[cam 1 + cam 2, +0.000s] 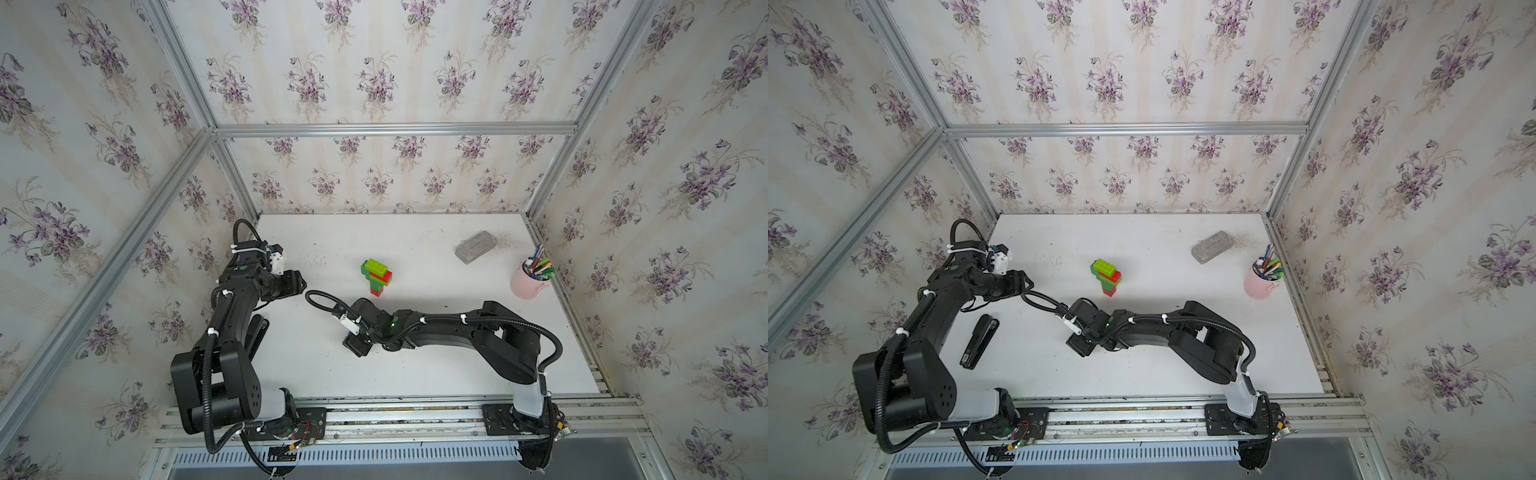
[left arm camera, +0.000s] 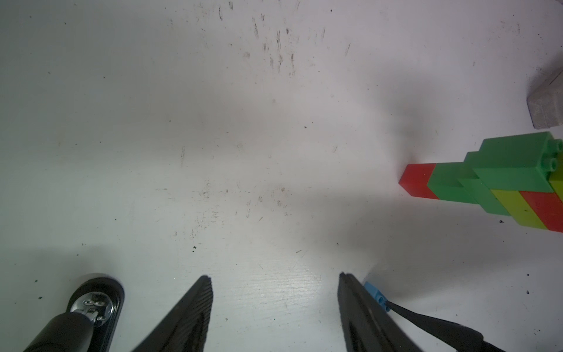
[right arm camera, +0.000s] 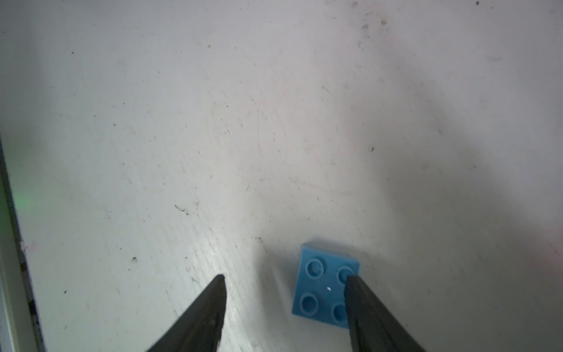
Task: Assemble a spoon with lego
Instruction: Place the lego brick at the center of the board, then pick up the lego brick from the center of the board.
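Spoon lacks its tip, so my right gripper hangs unclenched over the blue brick, left gripper spread empty.

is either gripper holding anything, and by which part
Nothing is held: left gripper and right gripper are both open; the blue brick lies flat on the table.

blue brick, green-lime-red spoon, pink cup
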Motion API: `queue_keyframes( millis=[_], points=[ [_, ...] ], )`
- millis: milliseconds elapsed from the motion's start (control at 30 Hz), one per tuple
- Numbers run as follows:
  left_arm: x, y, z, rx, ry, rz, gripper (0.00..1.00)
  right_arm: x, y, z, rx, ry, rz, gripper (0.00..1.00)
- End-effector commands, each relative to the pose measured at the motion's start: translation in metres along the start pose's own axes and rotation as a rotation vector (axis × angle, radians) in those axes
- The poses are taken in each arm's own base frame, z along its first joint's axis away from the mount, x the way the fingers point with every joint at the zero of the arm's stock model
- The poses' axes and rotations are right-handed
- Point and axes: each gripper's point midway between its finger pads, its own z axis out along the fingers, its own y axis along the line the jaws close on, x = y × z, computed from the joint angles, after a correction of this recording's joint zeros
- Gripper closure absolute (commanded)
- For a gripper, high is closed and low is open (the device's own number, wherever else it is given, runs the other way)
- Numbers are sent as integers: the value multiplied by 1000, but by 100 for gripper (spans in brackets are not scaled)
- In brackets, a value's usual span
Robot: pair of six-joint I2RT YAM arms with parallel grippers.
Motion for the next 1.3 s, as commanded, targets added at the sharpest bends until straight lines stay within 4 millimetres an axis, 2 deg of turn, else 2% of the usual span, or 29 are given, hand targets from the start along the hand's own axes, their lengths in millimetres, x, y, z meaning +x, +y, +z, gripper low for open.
queue_keyframes(
  millis=[0,233,500,633,1033,1267],
  points=[
    [-3,-2,0,14,-16,17,32,5,-6,5,23,27,25,35],
    [-2,-4,-1,19,-16,16,32,9,-14,7,49,39,34,39],
    [-3,-4,-1,22,-21,17,33,-18,-7,-16,9,-71,44,40],
    [-2,-5,-1,25,-21,16,33,-20,-11,-24,21,-84,51,39],
    [-2,-6,0,33,-19,17,34,-4,-24,3,31,8,79,39],
    [-2,-6,0,32,-19,19,34,5,-27,10,35,39,74,48]
  ],
)
